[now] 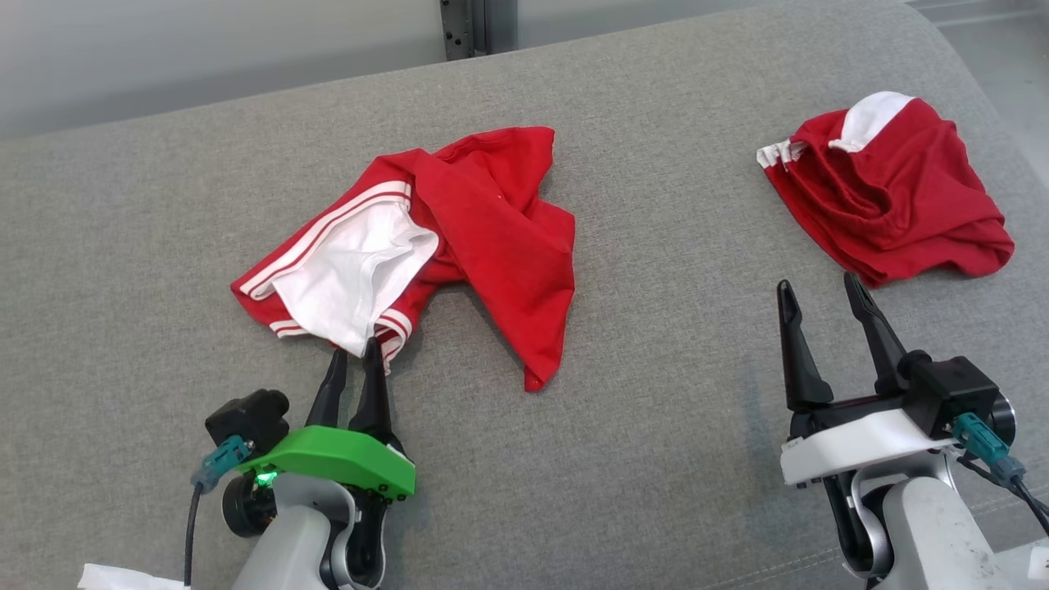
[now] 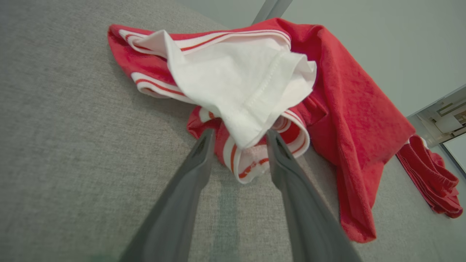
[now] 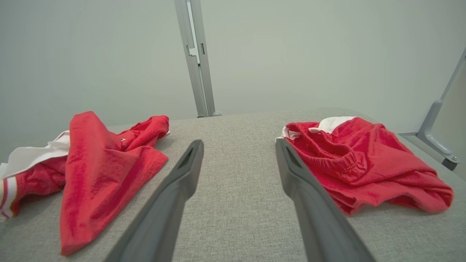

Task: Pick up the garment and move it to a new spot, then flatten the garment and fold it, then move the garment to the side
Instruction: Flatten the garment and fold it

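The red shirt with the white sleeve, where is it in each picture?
Head view: the red shirt lies left of centre.
Left wrist view: it spreads from the middle to the right.
Right wrist view: on the left side.
Shared landmark: the red shorts, to its right in every view.
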Controlling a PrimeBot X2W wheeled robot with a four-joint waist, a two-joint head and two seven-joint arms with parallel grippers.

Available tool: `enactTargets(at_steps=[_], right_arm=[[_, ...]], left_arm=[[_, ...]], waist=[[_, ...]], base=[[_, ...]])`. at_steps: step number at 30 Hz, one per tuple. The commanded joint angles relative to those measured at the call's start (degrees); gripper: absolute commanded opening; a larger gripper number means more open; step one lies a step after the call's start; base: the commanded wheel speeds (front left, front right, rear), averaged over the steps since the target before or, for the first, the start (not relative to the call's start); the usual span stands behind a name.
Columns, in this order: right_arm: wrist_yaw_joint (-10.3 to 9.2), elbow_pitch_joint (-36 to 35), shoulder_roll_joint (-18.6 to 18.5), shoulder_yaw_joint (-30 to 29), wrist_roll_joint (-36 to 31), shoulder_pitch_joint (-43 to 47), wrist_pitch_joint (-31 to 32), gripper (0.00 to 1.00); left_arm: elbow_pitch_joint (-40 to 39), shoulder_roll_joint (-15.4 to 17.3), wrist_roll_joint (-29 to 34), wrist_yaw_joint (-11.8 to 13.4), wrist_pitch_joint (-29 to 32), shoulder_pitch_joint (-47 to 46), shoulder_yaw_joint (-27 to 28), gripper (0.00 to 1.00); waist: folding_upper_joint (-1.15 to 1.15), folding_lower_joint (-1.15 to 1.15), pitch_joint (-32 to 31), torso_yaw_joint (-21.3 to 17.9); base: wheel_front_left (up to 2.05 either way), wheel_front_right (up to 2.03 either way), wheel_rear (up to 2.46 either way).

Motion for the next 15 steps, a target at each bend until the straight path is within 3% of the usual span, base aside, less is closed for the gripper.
enactTargets(at_steps=[1, 3, 5, 6, 7, 15], right_arm=[[-0.02, 0.16, -0.09, 0.02, -0.11, 0.22, -0.17, 1.0], [-0.02, 0.13, -0.09, -0.16, -0.29, 0.3, -0.17, 1.0], [-0.02, 0.09, -0.08, -0.38, -0.42, 0.47, -0.17, 1.0], [-0.02, 0.09, -0.08, -0.47, -0.47, 0.55, -0.17, 1.0], [-0.02, 0.11, -0.08, -0.55, -0.51, 0.59, -0.17, 1.0], [-0.02, 0.06, -0.08, -1.54, -0.49, 1.3, -0.17, 1.0]], left_arm=[[0.51, 0.19, -0.59, -0.09, -0.31, -1.15, 0.08, 0.47], [1.27, 0.19, -1.05, -0.29, -0.36, -1.8, 0.2, 0.44], [1.84, 0.2, -1.56, -0.62, -0.41, -2.21, 0.48, 0.33], [2.15, 0.2, -1.58, -0.61, -0.43, -2.46, 0.62, 0.21], [2.22, 0.2, -1.31, -0.61, -0.48, -2.7, 0.88, 0.01], [-2.41, 0.3, 3.51, -1.73, -0.41, -0.46, 3.06, 0.0]], waist=[[0.0, 0.0, -0.03, -0.41], [0.0, 0.0, -0.04, -0.69], [0.0, 0.0, -0.07, -0.88], [0.0, 0.0, -0.1, -0.94], [0.0, 0.0, -0.15, -0.96], [0.0, 0.0, -1.23, 1.27]], base=[[0.0, 0.0, 0.0], [0.0, 0.0, 0.0], [0.0, 0.0, 0.0], [0.0, 0.0, 0.0], [0.0, 0.0, 0.0], [0.0, 0.0, 0.0]])
